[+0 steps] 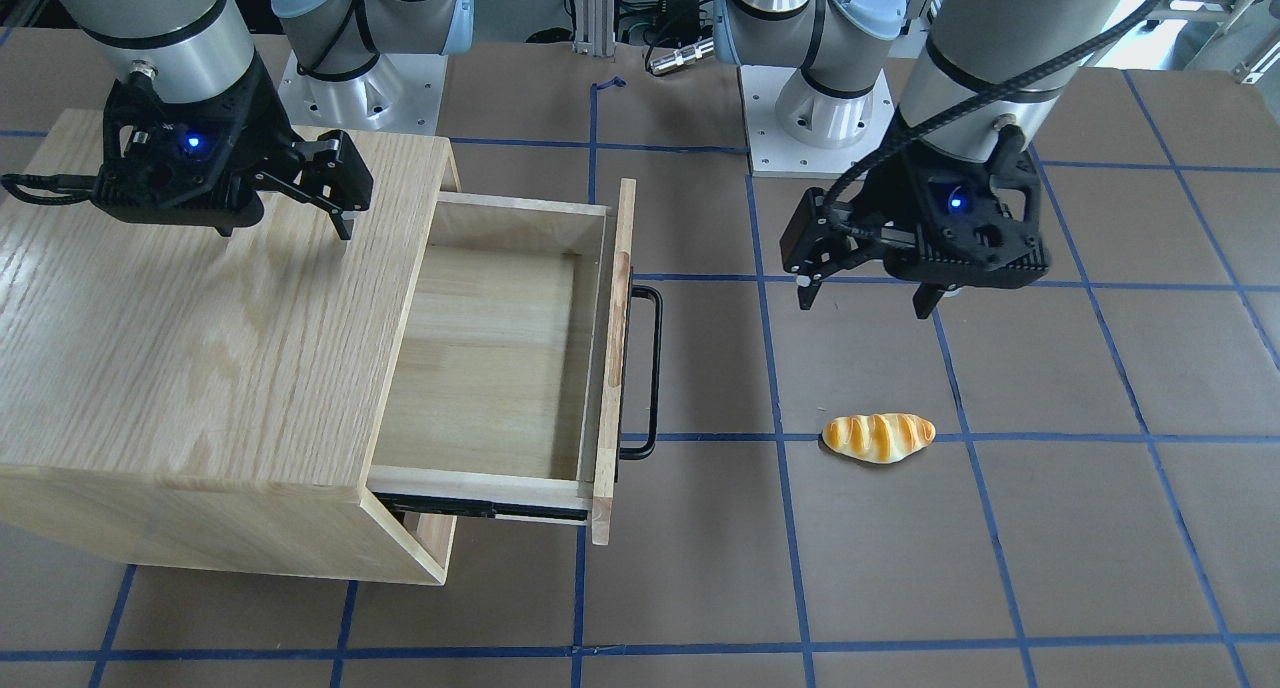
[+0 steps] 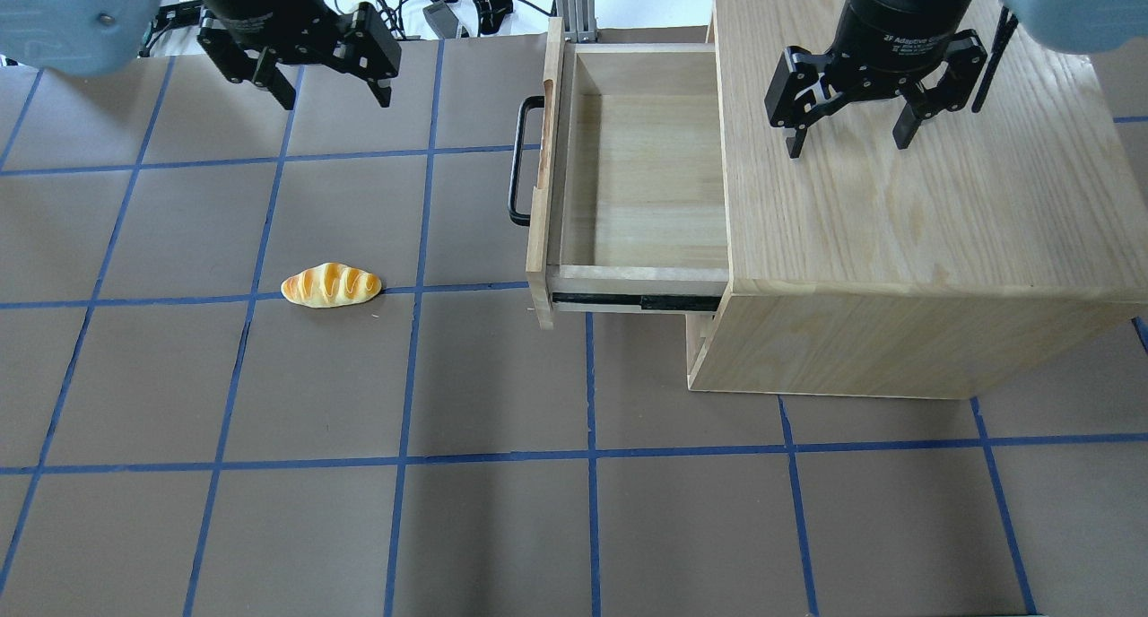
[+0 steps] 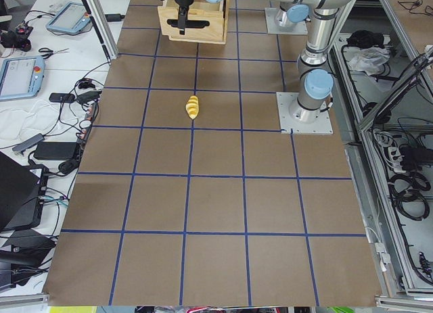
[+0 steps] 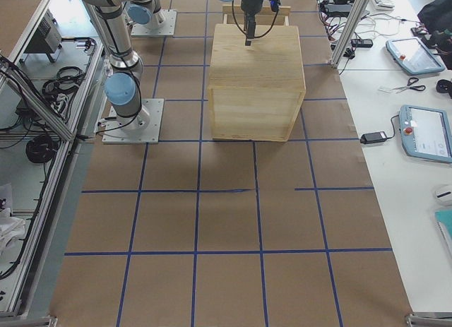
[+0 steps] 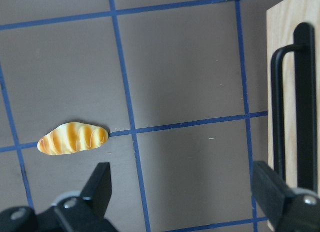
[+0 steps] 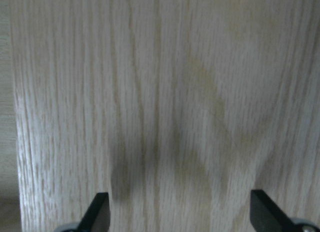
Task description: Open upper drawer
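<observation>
The upper drawer [image 1: 500,358] stands pulled well out of the oak cabinet [image 1: 200,348], and its inside is empty. Its black bar handle [image 1: 652,368] faces the table's middle and also shows in the overhead view [image 2: 516,164] and the left wrist view [image 5: 300,106]. My left gripper [image 1: 868,300] is open and empty, hovering over the table apart from the handle; it also shows in the overhead view [image 2: 336,99]. My right gripper [image 1: 285,233] is open and empty above the cabinet top [image 2: 897,222], which fills the right wrist view [image 6: 160,91].
A toy bread roll [image 1: 878,437] lies on the brown mat on a blue tape line, away from the drawer; it also shows in the left wrist view [image 5: 73,138]. The arm bases [image 1: 810,108] stand at the table's robot side.
</observation>
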Robot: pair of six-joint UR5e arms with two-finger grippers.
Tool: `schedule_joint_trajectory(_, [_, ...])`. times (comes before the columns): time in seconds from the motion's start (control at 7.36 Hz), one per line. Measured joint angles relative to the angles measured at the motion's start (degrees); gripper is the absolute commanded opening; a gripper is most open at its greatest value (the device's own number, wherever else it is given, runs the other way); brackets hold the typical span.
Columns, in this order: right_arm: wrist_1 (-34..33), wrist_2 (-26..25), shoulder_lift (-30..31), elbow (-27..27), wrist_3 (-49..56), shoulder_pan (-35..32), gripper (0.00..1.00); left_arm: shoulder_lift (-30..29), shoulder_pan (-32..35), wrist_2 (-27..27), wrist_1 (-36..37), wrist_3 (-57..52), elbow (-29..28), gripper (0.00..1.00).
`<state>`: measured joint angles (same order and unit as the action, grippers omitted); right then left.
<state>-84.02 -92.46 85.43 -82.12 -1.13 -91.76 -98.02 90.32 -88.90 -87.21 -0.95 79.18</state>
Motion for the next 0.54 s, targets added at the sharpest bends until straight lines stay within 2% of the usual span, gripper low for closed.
schedule_joint_trajectory(0.54, [0.00, 0.00, 0.00, 0.02, 0.01, 0.00, 1.00, 3.27, -3.54, -3.42, -3.95, -0.25, 2.57, 1.00])
